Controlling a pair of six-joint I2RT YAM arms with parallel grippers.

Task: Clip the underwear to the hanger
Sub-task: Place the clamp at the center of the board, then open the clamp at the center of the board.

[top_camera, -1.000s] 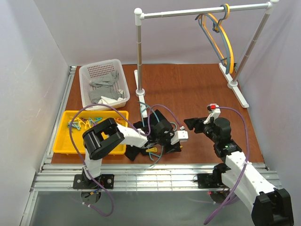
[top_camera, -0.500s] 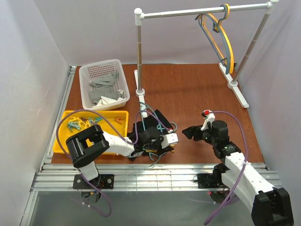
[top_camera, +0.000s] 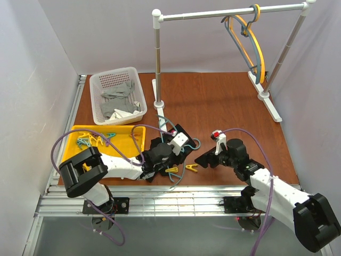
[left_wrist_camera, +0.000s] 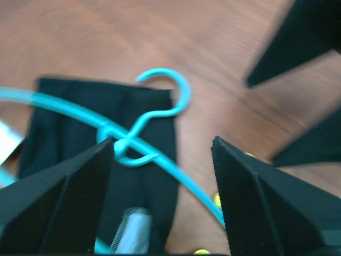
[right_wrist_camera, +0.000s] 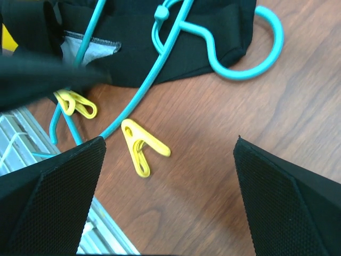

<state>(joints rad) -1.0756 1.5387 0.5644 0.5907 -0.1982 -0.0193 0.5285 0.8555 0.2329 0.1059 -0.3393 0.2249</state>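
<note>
Underwear (right_wrist_camera: 229, 21) lies flat on the worktop near the front edge, and the teal hanger (right_wrist_camera: 245, 74) lies across it with the hook pointing to the right.

At the far left stands a yellow tray (top_camera: 69, 154) with more clips inside. Next comes the left tool (left_wrist_camera: 162, 141), which hovers low over the hanger neck with its fingers spread wide and holding nothing. A little to the right, one yellow clip (right_wrist_camera: 77, 104) sits at the hanger arm, and a second yellow clip (right_wrist_camera: 141, 146) lies loose on the bare wood just beside that arm. The right tool (right_wrist_camera: 169, 140) hangs above this loose clip, also spread wide and empty.

I judge that the step in hand is to fetch the loose clip. The next move asks the right tool to go down and pinch the clip by its handle end, so that the mouth can open over fabric and hanger together.

From above, the left arm covers much of the garment. Whether the first clip really bites the fabric, I cannot tell. A blurred dark bar crosses the left of the right wrist view, and the hanger ends are cut off.
</note>
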